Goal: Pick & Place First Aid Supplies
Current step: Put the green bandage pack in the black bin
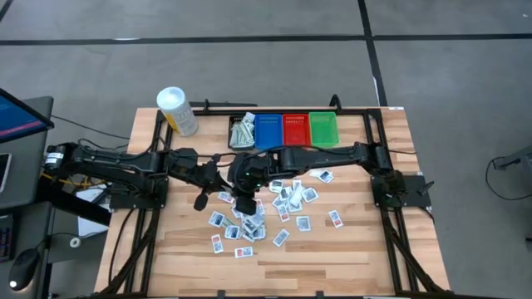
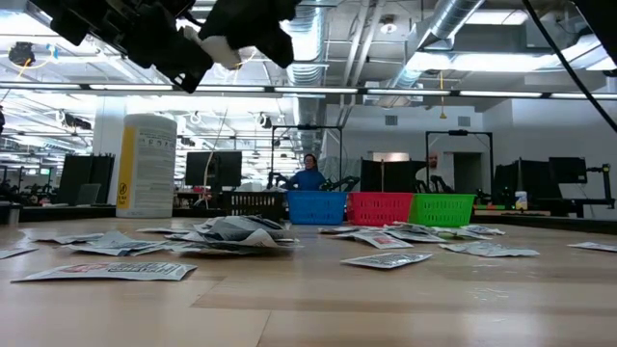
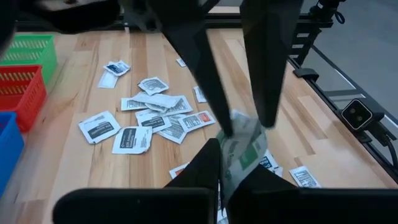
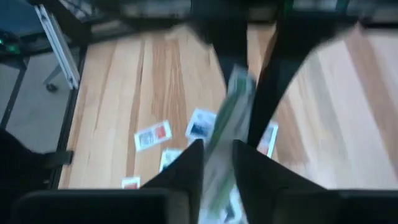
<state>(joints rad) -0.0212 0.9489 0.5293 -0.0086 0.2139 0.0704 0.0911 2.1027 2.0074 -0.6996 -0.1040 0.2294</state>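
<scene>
Several first aid supplies (image 1: pixel 283 203), small flat white packets, lie scattered on the middle of the wooden table. One green-and-white packet (image 3: pixel 239 149) is held in the air above them, between my two grippers, which meet tip to tip. My left gripper (image 3: pixel 233 177) comes from the table's left and is shut on the packet. My right gripper (image 4: pixel 217 165) comes from the right and slants down. Its fingers (image 3: pixel 267 93) stand apart on either side of the packet's other end (image 4: pixel 231 99). My left gripper pinches one end of the packet (image 3: pixel 231 163) between its two fingers, coming from the table's left and slanting slightly down. The packet sticks out past the fingertips toward the right gripper, lifted clear of the table. My right gripper's fingers flank the packet's other end; whether they touch it, I cannot tell.
Along the far edge stand a black bin (image 1: pixel 243 131) with packets in it, a blue bin (image 1: pixel 268 130), a red bin (image 1: pixel 296 129) and a green bin (image 1: pixel 323 129). A white tub (image 1: pixel 177 110) with a yellow label stands at the far left. The near part of the table is bare wood (image 1: pixel 332 266).
</scene>
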